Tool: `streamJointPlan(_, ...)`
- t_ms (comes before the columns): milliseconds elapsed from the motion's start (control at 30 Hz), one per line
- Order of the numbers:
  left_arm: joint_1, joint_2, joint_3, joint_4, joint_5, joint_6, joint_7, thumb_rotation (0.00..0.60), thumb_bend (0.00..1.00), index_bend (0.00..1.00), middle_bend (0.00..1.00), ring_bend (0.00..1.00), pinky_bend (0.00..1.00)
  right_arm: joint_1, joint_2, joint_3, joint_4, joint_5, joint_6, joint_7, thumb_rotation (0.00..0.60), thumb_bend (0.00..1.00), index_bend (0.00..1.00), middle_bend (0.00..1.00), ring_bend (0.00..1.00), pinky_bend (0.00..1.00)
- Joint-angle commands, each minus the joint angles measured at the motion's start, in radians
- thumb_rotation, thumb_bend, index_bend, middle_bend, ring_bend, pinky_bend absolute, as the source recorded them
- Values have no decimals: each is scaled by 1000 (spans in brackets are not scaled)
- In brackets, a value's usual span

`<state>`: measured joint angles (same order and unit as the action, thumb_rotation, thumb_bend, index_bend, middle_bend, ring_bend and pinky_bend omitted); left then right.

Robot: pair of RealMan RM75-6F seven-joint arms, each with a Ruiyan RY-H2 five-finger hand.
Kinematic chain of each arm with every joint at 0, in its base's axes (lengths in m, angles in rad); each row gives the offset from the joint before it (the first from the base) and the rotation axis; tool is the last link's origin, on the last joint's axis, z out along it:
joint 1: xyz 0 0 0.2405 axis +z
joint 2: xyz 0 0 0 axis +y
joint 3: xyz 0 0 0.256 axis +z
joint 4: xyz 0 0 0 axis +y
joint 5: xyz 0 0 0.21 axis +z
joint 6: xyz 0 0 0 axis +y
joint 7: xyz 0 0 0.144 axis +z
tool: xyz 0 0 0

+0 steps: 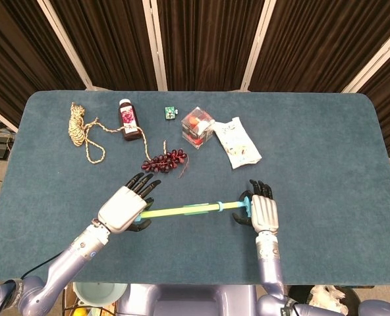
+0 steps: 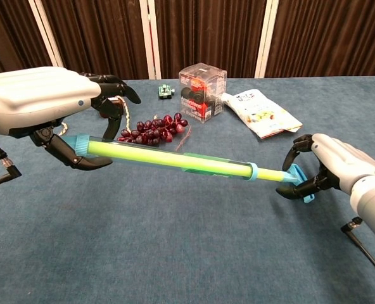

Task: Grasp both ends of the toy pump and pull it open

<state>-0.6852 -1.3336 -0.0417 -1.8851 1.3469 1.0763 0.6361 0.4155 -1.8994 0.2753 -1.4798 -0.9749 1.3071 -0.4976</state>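
- The left robot hand [image 2: 38, 104] is curled around the capped barrel end of the toy pump [image 2: 175, 159], dark fingers hooked under the tube and the pale back of the hand over it; that wrap looks meant to anchor the barrel against a pull.
- The right robot hand [image 2: 330, 166] is closed on the blue T-handle [image 2: 296, 178] at the pump's other end, fingers hooked round its crossbar, which gives it something to haul on along the rod.
- The pump hangs in the air above the counter [image 1: 327, 145], sloping down to the right, running left to right between the two hands near the front edge; a short length of thin rod shows past the blue collar [image 2: 253, 170], so I judge it only partly drawn out.
- Further back, well apart from the pump, lie a bunch of dark red grapes [image 1: 165, 160], a clear cube box [image 1: 197, 125] and a snack packet [image 1: 238, 143].
- At far left sit a small bottle [image 1: 128, 119] and a coil of rope [image 1: 81, 129].
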Motion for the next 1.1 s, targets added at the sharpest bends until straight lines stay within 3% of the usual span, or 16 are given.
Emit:
streamJointPlan(33,0,0,0,-1,0,0,1,600,415,592,89,0,98,3,-3,0,5,1,-2,-2,600,303,454,128,0,0)
streamJointPlan(367,2,4,-1,-6,-1,0,5,600,416,592,89,0,98,8,-8,3,21,10,-6,-3,600,409,544,137,0,0)
streamJointPlan(1100,11,29,-10,-22,7,16,-9,600,416,593,90,0,98,7,50,35,-16,9,21,-12,600,425,656,179,0,0)
